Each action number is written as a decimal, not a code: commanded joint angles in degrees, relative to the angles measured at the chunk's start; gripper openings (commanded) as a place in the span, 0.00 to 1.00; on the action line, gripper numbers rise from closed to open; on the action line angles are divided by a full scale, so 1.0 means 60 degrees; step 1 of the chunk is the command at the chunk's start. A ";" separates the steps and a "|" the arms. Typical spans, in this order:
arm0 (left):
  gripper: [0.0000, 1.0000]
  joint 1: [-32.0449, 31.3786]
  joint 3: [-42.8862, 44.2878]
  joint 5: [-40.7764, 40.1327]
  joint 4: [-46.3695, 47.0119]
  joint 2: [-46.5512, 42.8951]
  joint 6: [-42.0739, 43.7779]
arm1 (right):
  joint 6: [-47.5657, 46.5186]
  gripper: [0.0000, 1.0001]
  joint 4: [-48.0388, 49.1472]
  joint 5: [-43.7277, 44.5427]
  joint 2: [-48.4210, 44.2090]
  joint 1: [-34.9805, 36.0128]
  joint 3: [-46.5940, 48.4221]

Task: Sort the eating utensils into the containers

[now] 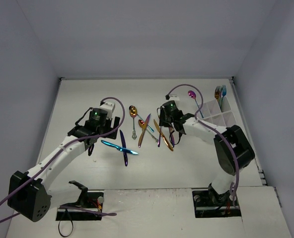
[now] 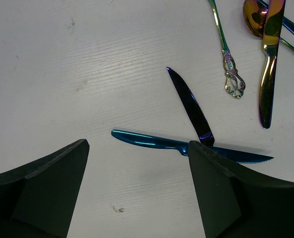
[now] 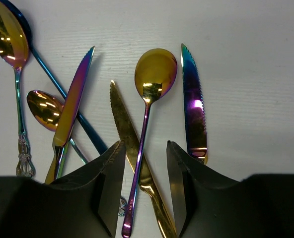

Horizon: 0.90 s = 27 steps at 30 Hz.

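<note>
White desk (image 1: 87, 99): carried nine loose utensils in two groups, five knives and four spoons.
White plastic caddy (image 1: 221, 119): one, at the far right of the desk, split into square compartments.
Caddy contents: one magenta spoon (image 1: 191, 93) stood bowl up and leaned left; at least two forks (image 1: 220, 92), one gold and one blue, stood tines up in the far compartment.
Left group: two knives, crossed.
Teal-blue metal knife (image 2: 152, 141): long axis ran left to right, handle left, serrated blade right.
Dark blue serrated knife (image 2: 189, 101): long axis ran near to far, tip away from the arms.
Right group: seven pieces, fanned, long axes at differing angles, several crossing.
Right-group knives: pink-gold knife (image 3: 73, 104), plain gold knife (image 3: 124, 124) and blue-purple rainbow knife (image 3: 193, 109), all with tips pointing away from the wrist camera.
Right-group spoons: gold spoon with ornate handle (image 3: 5, 34), dark blue spoon (image 3: 52, 82), small gold spoon (image 3: 45, 109) and gold spoon with purple handle (image 3: 155, 72), bowls away from the camera.
Left end effector (image 2: 137, 153): jaws spread wide, nothing between them, above the teal-blue knife.
Right end effector (image 3: 146, 145): jaws partly apart, straddling the purple handle and the plain gold knife, with gaps on both sides.
</note>
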 commanded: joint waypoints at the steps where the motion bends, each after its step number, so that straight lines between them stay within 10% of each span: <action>1: 0.78 0.0085 0.0290 -0.0024 0.0271 0.0036 0.0110 | 0.1071 0.34 -0.0121 0.0631 0.0421 0.0091 0.1010; 17: 0.78 0.0085 0.0320 -0.0029 0.0198 0.0091 0.0124 | 0.1577 0.27 -0.0407 0.0953 0.2152 0.0120 0.2011; 27: 0.78 0.0085 0.0337 0.0003 0.0198 0.0115 0.0124 | 0.1340 0.00 -0.0442 0.1263 0.2137 0.0111 0.2195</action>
